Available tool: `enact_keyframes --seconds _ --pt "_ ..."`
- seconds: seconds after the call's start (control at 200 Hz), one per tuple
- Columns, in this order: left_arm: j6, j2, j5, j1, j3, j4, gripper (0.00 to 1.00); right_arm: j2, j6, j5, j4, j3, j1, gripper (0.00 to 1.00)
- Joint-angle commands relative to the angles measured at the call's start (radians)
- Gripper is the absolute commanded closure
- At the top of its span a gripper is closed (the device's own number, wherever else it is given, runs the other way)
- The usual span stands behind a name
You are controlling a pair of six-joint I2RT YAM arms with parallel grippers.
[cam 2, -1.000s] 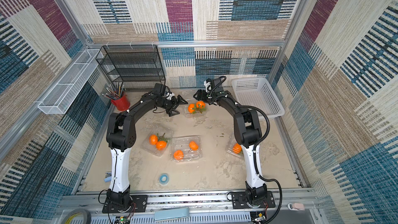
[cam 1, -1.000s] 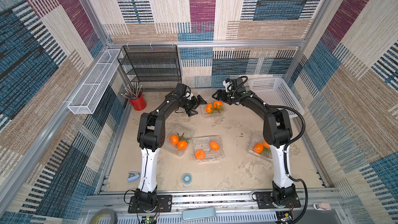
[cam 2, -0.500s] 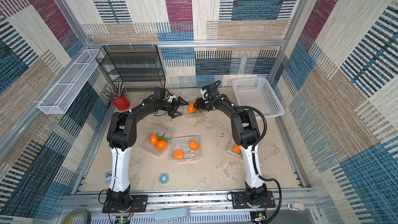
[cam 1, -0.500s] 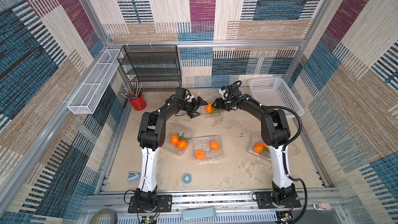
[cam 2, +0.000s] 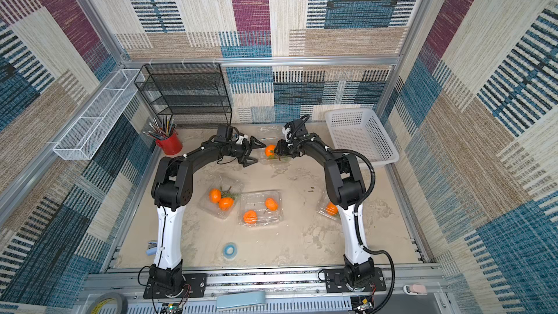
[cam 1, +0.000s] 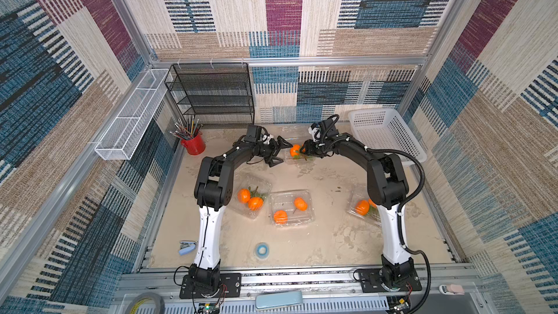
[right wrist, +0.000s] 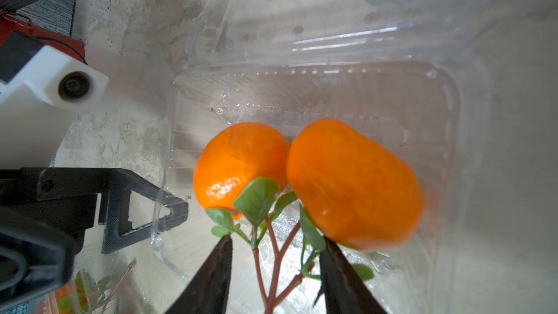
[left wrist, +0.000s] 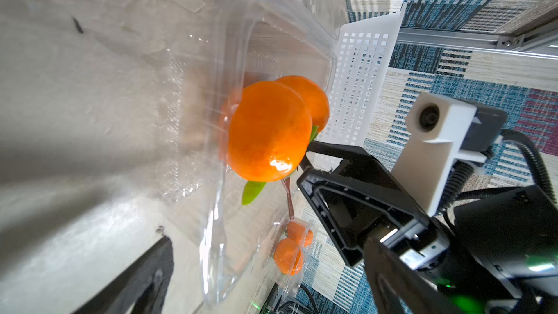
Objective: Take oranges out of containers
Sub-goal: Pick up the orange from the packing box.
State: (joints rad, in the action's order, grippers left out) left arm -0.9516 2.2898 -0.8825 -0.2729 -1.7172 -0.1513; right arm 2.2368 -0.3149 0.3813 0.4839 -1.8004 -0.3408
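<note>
The right gripper (cam 1: 304, 151) has swung in from beside the white perforated plastic basket (cam 1: 389, 134) and now sits low at the far clear plastic clamshell container (right wrist: 317, 95). Its jaws have narrowed but stand apart, straddling the red-brown stems (right wrist: 273, 255) without pinching them. The left gripper (cam 1: 282, 154) has edged nearer the same box, jaws spread wide, one fingertip (right wrist: 173, 215) at its rim, holding nothing.

That container lies at the back of the sandy table (cam 1: 326, 237) with its lid thrown open. It holds a joined pair of glossy, bright, round oranges (right wrist: 241, 161) with small green leaves (right wrist: 256, 197).

I count four such containers; the other three lie nearer the front, well apart from the grippers. Each holds two oranges, eight in all, every one inside its box.
</note>
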Motion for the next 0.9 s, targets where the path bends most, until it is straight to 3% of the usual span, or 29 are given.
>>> enact_keyframes --seconds 0.0,0.17,0.581,0.892 --pt "-0.014 0.002 -0.024 -0.006 0.004 0.027 0.01 0.011 0.016 -0.028 0.049 -0.032 -0.009 0.51" --pt "-0.018 0.005 -0.029 -0.018 0.004 0.033 0.01 0.018 0.024 -0.039 0.108 -0.069 -0.020 0.53" --pt "-0.034 -0.008 -0.036 -0.018 0.013 0.053 0.01 0.056 0.081 -0.202 0.248 -0.154 -0.057 0.56" --pt "-0.041 -0.012 -0.039 -0.023 0.016 0.057 0.01 0.034 0.104 -0.211 0.294 -0.179 -0.063 0.56"
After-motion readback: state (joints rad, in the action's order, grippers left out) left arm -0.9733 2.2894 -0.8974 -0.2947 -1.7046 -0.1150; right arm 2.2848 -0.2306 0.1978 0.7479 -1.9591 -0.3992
